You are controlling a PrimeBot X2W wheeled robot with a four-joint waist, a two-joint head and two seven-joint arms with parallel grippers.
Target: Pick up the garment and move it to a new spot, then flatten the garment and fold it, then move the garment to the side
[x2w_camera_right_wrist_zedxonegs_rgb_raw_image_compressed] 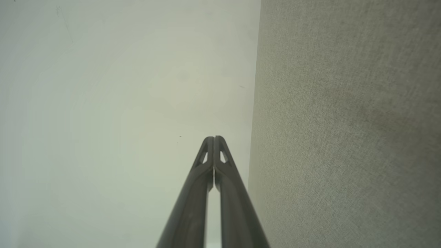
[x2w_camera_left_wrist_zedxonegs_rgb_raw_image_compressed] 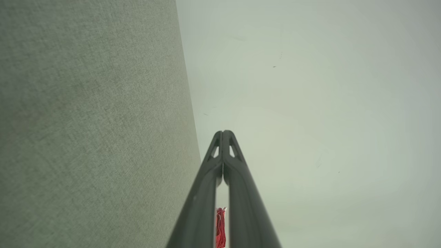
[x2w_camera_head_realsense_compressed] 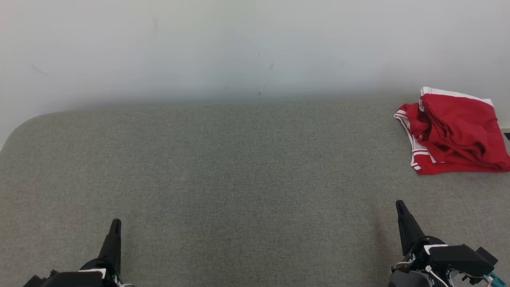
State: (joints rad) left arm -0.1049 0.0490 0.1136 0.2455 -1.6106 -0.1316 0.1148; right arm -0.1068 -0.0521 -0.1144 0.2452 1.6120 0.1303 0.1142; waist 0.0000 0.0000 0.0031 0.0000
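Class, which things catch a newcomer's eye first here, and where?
The red garment with white trim, bunched at the far right of the grey fabric surface, by the white wall. Next, the dark left tool and right tool, both shut, at the near corners.

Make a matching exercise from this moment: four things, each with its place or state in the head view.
Things:
1. red shorts
2. left gripper
3. right gripper
4. grey fabric surface

Places or states:
a. lower right, shut, holding nothing
b. far right, near the wall
c. lower left, shut, holding nothing
d. spread beneath everything else

Pairs: 1-b, 2-c, 3-a, 4-d
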